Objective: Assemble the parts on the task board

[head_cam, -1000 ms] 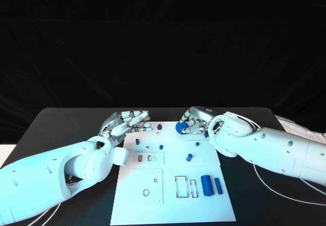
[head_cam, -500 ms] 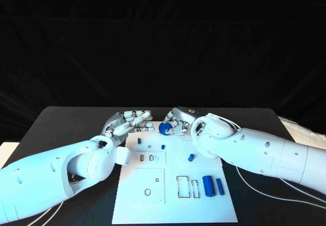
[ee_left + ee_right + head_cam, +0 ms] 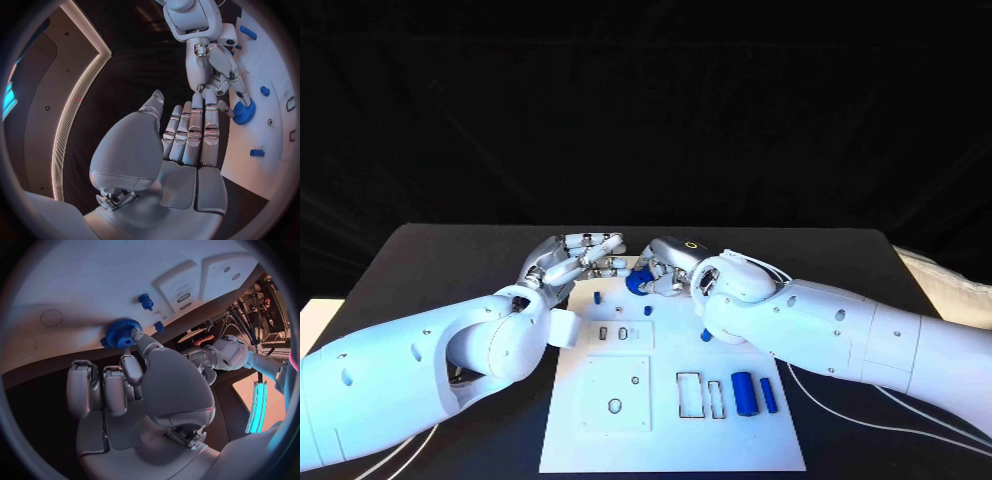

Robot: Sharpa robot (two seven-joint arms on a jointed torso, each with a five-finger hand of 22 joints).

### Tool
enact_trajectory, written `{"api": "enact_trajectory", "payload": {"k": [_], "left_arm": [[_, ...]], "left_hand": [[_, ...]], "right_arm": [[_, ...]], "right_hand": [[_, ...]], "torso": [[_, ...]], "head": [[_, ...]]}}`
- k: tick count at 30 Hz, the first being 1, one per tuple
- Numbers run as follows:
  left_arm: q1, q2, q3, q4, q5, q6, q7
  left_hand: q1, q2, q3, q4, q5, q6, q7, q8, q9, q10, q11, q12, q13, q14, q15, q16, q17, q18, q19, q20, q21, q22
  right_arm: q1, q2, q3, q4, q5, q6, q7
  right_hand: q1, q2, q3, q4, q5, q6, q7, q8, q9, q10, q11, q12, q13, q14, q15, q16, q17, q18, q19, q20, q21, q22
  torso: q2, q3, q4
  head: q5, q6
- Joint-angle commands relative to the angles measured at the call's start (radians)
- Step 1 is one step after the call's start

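The white task board (image 3: 668, 430) lies in the middle of the black table. My right hand (image 3: 671, 268) pinches a blue gear (image 3: 639, 283) just above the board's far edge; the right wrist view shows the gear (image 3: 122, 334) at its fingertips (image 3: 139, 340) over the white plate. My left hand (image 3: 574, 262) hovers at the board's far left corner, fingers stretched out side by side and holding nothing. From the left wrist I see the right hand (image 3: 215, 70) with the gear (image 3: 244, 112) just past my left fingertips (image 3: 201, 107).
Small blue pegs stand on the board's far half (image 3: 597, 297), (image 3: 648, 310), and a short blue piece (image 3: 705, 334) lies near the right arm. Two blue cylinders (image 3: 743, 393), (image 3: 766, 392) lie beside empty rectangular slots (image 3: 687, 396). White cables (image 3: 906, 415) trail at the right.
My right hand has carried the blue gear leftward along the board's far edge, closer to my left hand. The left hand has hardly moved.
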Motion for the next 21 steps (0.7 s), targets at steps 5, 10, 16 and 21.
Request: {"api": "enact_trajectory", "payload": {"k": [5, 10, 16, 21], "left_arm": [[0.001, 0.002, 0.001, -0.001, 0.002, 0.016, 0.007], [0.001, 0.002, 0.001, -0.002, 0.002, 0.016, 0.006], [0.001, 0.001, 0.001, -0.001, 0.002, 0.016, 0.006], [0.001, 0.001, 0.001, -0.002, 0.002, 0.016, 0.005]], "left_hand": [[-0.001, 0.01, 0.0, -0.006, -0.002, -0.002, 0.005, -0.007, -0.001, -0.006, 0.004, -0.007, -0.001, 0.004, 0.004, -0.003, 0.002, 0.009, 0.004, 0.0, -0.006, -0.001], [-0.002, 0.01, -0.001, -0.008, -0.002, -0.003, 0.005, -0.008, -0.001, -0.006, 0.004, -0.008, -0.001, 0.004, 0.004, -0.005, 0.003, 0.009, 0.004, 0.0, -0.007, -0.002], [-0.002, 0.01, -0.001, -0.008, -0.002, -0.003, 0.005, -0.008, -0.001, -0.006, 0.004, -0.008, -0.001, 0.004, 0.004, -0.005, 0.003, 0.009, 0.004, 0.0, -0.007, -0.002], [-0.002, 0.01, -0.001, -0.008, -0.002, -0.003, 0.005, -0.008, -0.001, -0.006, 0.004, -0.008, -0.001, 0.004, 0.004, -0.005, 0.003, 0.009, 0.004, 0.0, -0.007, -0.002]], "right_arm": [[-0.006, 0.006, -0.003, -0.003, -0.025, 0.025, 0.011], [-0.006, 0.007, -0.004, -0.008, -0.024, 0.024, 0.008], [-0.006, 0.005, -0.004, -0.011, -0.022, 0.029, 0.003], [-0.006, -0.005, -0.004, -0.006, -0.015, 0.015, 0.005]], "right_hand": [[-0.025, -0.012, 0.014, 0.006, 0.001, 0.05, -0.015, 0.007, 0.065, -0.005, 0.004, -0.024, -0.016, 0.07, -0.001, 0.0, 0.067, -0.01, 0.005, 0.004, 0.005, 0.002], [-0.053, -0.041, 0.012, 0.013, -0.004, -0.043, 0.018, -0.047, 0.041, -0.037, 0.031, -0.077, -0.059, 0.07, 0.021, 0.0, 0.068, -0.01, 0.002, 0.019, 0.004, 0.0], [-0.079, -0.071, -0.02, 0.03, -0.017, -0.248, 0.044, -0.054, 0.034, -0.074, 0.057, -0.128, -0.1, 0.069, 0.045, -0.001, 0.066, -0.009, -0.003, 0.044, 0.003, -0.004], [-0.087, -0.073, -0.035, 0.043, -0.012, -0.211, 0.044, -0.047, 0.04, -0.074, 0.058, -0.126, -0.098, 0.069, 0.047, -0.001, 0.067, -0.008, -0.003, 0.048, 0.003, -0.002]], "torso": [[-0.001, 0.0011, -0.0001], [-0.001, 0.0007, -0.0004], [0.0, 0.0016, -0.0011], [0.0, 0.0016, -0.0012]], "head": [[0.006, -0.001], [0.007, 0.0], [0.005, 0.002], [0.005, 0.001]]}}
